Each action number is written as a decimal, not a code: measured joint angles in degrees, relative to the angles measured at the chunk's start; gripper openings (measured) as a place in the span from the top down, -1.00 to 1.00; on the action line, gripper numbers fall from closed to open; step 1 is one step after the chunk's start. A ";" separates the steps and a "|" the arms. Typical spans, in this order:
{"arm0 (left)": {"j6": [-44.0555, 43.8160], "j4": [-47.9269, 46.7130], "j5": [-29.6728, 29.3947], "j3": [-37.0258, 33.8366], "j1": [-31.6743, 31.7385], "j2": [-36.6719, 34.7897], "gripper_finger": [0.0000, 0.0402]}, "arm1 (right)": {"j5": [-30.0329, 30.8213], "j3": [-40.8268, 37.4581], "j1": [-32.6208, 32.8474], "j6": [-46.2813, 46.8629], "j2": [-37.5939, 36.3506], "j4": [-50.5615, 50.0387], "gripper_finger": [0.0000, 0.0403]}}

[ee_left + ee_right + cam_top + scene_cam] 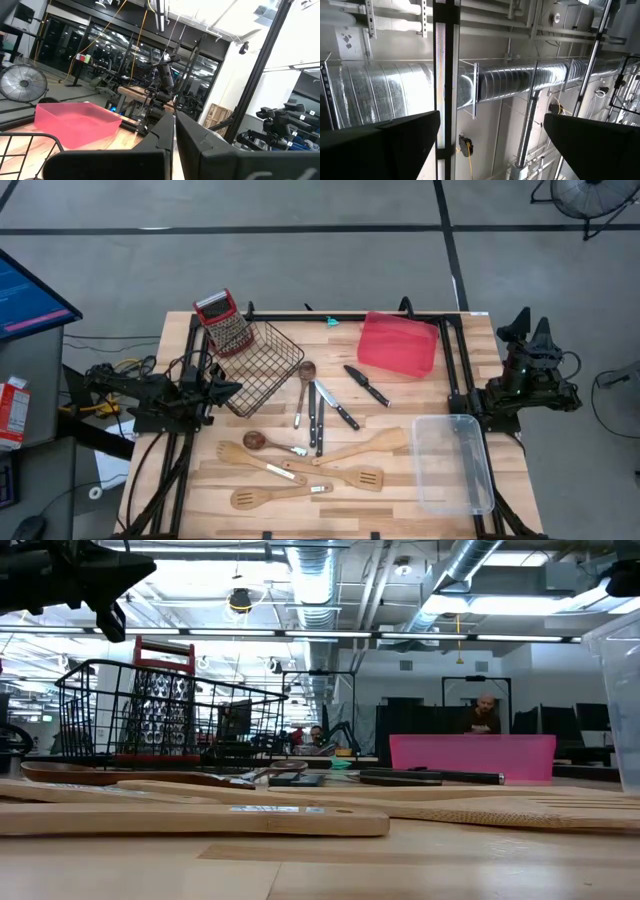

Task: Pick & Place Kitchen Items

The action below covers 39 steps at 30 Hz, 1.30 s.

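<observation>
Several kitchen items lie flat on the wooden table [200, 490]: pale wooden spatulas [365, 448] [345, 477] and spoons [265, 497], two dark-bowled spoons [302, 380], and black-handled knives [366, 384] [338, 408]. In the low view the spatulas [190, 818] stretch across the foreground. My left gripper [232, 388] rests shut at the table's left edge beside the wire basket, holding nothing. My right gripper [528, 328] is parked at the right edge, raised and open, tilted up at the ceiling; its fingers [395, 145] frame only ducts.
A black wire basket [262, 365] with a red-topped grater [224, 323] stands at the back left. A red tray [397, 343] sits at the back, a clear plastic bin [455, 463] at the near right. Black frame rails run along both sides.
</observation>
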 joint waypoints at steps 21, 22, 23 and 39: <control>-9.20 5.56 0.01 0.02 0.01 0.01 0.99 | 0.00 0.00 0.00 0.00 -0.01 0.00 -0.85; -9.21 6.96 0.01 0.01 0.00 0.04 0.99 | -0.03 0.00 0.00 0.00 0.00 0.00 -0.85; -9.20 8.37 0.00 0.02 -0.01 0.03 0.99 | -0.08 0.00 0.00 0.00 0.00 0.00 -0.85; -13.22 22.57 -3.36 4.10 0.01 7.43 0.99 | -0.02 0.01 0.00 0.00 0.00 -0.87 -0.85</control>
